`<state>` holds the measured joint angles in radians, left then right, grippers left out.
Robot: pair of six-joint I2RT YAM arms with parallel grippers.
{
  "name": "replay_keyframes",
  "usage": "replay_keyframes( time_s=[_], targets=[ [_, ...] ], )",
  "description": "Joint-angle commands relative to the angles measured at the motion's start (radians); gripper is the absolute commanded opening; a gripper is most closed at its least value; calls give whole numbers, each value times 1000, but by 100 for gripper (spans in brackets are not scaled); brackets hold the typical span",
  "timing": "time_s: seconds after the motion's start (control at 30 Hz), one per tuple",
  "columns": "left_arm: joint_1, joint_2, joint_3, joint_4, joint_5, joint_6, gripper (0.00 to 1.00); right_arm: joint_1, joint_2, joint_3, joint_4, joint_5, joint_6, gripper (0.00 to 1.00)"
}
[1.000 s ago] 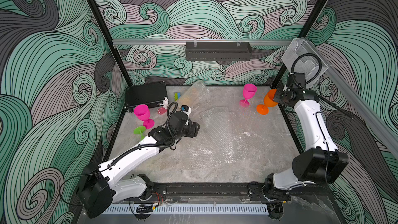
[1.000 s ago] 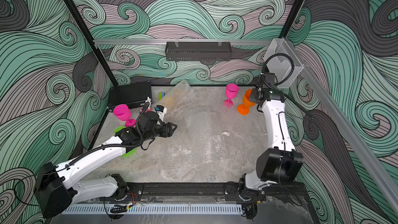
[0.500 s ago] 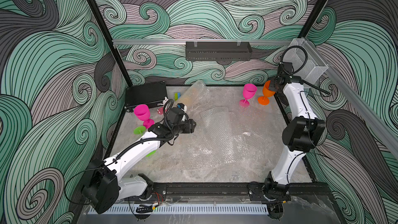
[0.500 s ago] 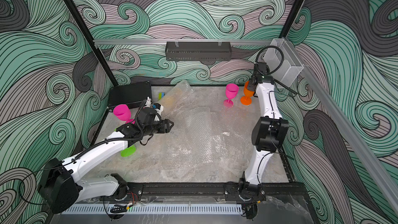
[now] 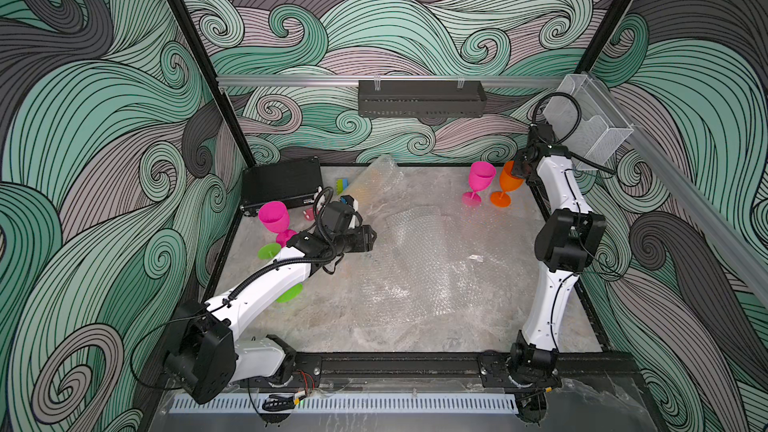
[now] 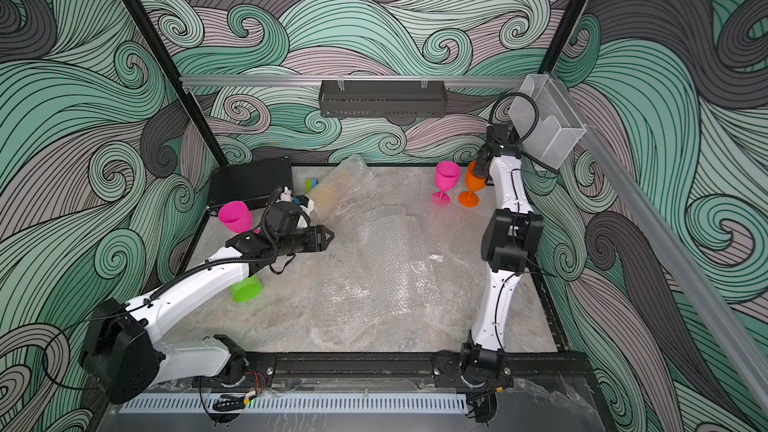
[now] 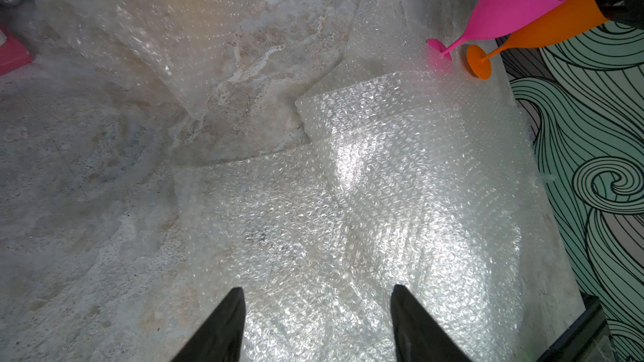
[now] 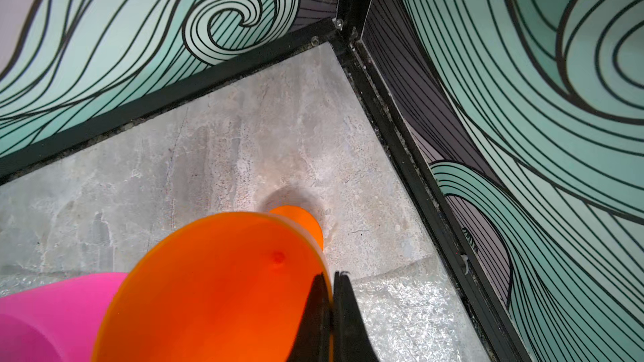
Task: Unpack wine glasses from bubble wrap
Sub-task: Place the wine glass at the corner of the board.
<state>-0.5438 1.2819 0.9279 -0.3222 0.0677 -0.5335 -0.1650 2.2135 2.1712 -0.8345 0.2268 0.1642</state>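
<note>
left gripper point(image 7: 317, 289): spread, empty, over bubble wrap point(image 7: 400, 186) | right gripper point(image 8: 331, 275): pinching rim of orange goblet point(image 8: 216, 290), upright just beside magenta goblet point(image 8: 52, 318)

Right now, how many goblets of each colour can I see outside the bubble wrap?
magenta goblets: 2
orange goblet: 1
lime green goblet: 1, lying on its side
total: 4

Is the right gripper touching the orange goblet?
Touching. The right wrist view shows the right gripper shut on the rim of the orange goblet, one finger inside the cup, one outside.
</note>
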Motion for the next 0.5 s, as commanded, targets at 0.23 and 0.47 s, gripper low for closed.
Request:
replay_keyframes(
  time_s=[0.23, 0.47],
  targets=[
    [16, 17, 50, -21, 15, -12, 64, -7, 11, 12, -14, -9, -9, 12],
    [21, 14, 54, -28, 12, -6, 64, -8, 6, 1, -14, -24, -6, 19]
  ],
)
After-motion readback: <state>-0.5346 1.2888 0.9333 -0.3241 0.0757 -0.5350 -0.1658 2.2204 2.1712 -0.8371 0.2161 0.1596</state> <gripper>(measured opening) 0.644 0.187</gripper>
